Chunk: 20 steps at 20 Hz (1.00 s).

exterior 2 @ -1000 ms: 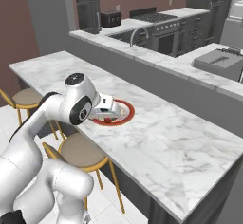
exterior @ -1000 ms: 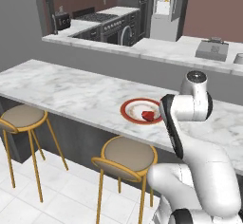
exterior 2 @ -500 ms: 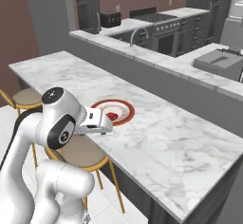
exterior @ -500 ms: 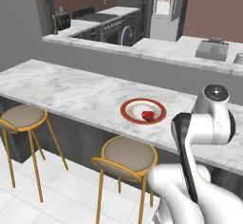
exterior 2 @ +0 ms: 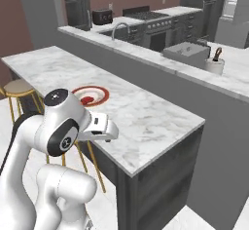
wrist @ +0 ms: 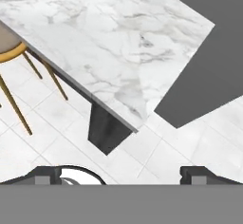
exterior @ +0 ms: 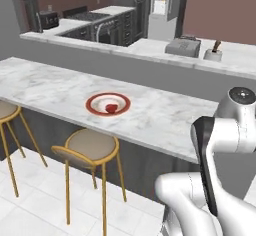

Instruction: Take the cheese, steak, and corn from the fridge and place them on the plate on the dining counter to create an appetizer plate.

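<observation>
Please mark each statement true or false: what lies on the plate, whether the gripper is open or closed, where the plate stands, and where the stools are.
1. The steak lies on the plate. True.
2. The cheese wedge is on the plate too. False: the plate holds the dark-red piece alone.
3. The gripper is shut on the corn. False: its fingertips stand wide apart with nothing between them, above the counter's end and the floor.
4. The plate sits on the dining counter. True.
5. The stools stand on top of the counter. False: they stand on the floor beside it.
</observation>
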### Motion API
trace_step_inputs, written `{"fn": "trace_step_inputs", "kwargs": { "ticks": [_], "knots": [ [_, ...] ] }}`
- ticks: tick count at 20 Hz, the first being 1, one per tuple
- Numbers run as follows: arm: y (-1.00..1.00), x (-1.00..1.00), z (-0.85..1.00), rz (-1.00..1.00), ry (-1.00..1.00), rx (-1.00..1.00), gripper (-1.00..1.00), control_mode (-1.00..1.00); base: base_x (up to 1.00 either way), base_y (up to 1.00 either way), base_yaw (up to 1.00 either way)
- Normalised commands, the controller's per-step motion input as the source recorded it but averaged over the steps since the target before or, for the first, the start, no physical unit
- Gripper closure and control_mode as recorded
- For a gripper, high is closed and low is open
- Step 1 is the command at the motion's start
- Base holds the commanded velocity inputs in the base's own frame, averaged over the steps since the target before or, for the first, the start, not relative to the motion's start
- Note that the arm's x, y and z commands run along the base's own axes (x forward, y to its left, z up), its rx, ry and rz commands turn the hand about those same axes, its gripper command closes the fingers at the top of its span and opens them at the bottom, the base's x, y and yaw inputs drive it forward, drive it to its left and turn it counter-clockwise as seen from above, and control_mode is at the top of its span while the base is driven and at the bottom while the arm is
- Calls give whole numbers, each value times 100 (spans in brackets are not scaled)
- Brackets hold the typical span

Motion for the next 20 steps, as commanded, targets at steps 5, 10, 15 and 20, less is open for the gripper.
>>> {"fn": "trace_step_inputs", "kwargs": {
  "ticks": [5,10,15,20],
  "knots": [
    [0,0,0,0,0,0,-100,100,-88,-100,-4],
    [0,0,0,0,0,0,-100,100,-32,-100,-8],
    [0,0,0,0,0,0,-100,100,-6,-100,-18],
    [0,0,0,0,0,0,-100,100,5,-100,-27]
  ]
}}
